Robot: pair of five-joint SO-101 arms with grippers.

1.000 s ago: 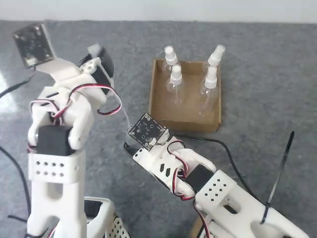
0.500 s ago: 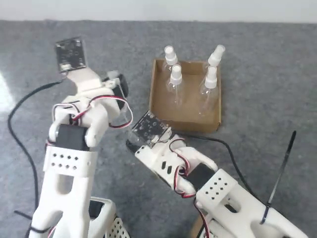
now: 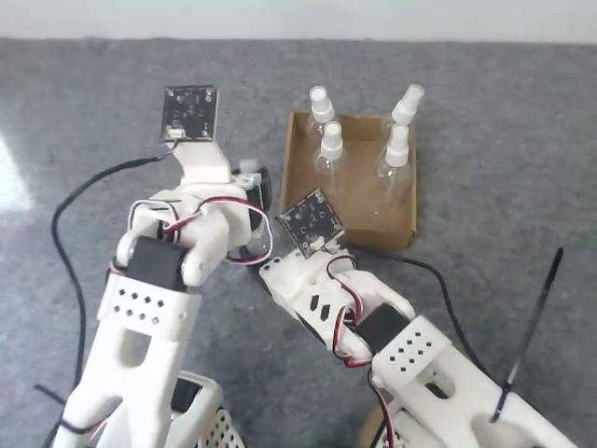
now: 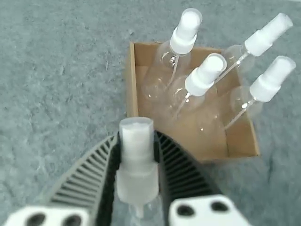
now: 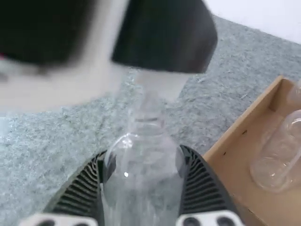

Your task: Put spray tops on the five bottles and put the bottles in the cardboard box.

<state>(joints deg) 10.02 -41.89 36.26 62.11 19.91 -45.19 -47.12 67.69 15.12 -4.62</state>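
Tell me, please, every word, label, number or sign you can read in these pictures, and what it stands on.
No readable text anywhere.
Cardboard box: plain, no print.
Four bottles in it, the bottle in the right gripper and the spray top in the left gripper: no labels.
Camera boards on the wrists: any markings are too small to read.

My left arm (image 3: 154, 289) leans forward, its gripper (image 4: 136, 141) pointing down with fingers closed on a spray top (image 4: 136, 176). My right arm (image 3: 378, 322) reaches low beneath it, gripper (image 5: 143, 165) clamped around a bottle (image 5: 141, 193). The left gripper sits directly above the right.
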